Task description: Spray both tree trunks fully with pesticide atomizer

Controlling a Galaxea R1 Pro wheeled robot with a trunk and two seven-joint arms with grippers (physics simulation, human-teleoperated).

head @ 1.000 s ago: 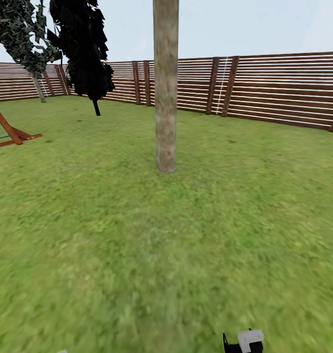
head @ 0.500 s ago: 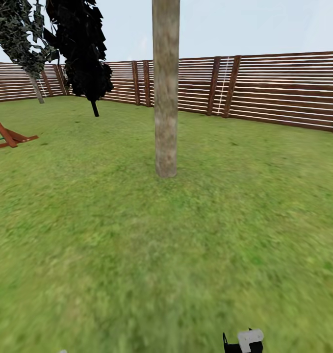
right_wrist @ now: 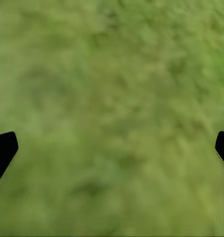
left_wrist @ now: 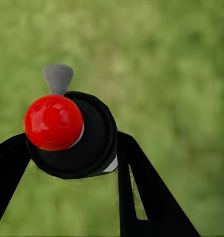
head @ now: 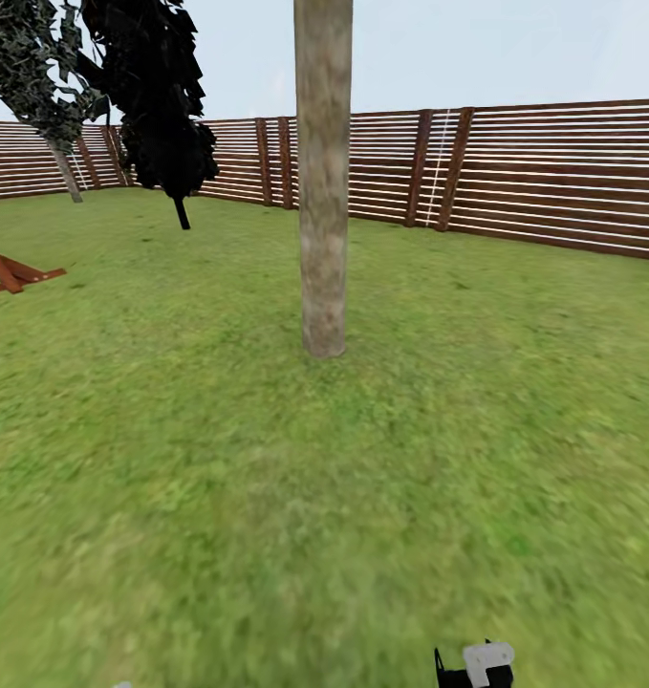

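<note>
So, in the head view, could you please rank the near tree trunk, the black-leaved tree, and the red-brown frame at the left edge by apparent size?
1. The near tree trunk.
2. The black-leaved tree, though it stands farther back, so its true size is unsure.
3. The red-brown frame, cut by the edge.

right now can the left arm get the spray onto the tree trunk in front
Probably not yet. The left gripper is shut on the sprayer, but the tree trunk stands well ahead across open grass. Nothing blocks the way; it just looks too far.
</note>
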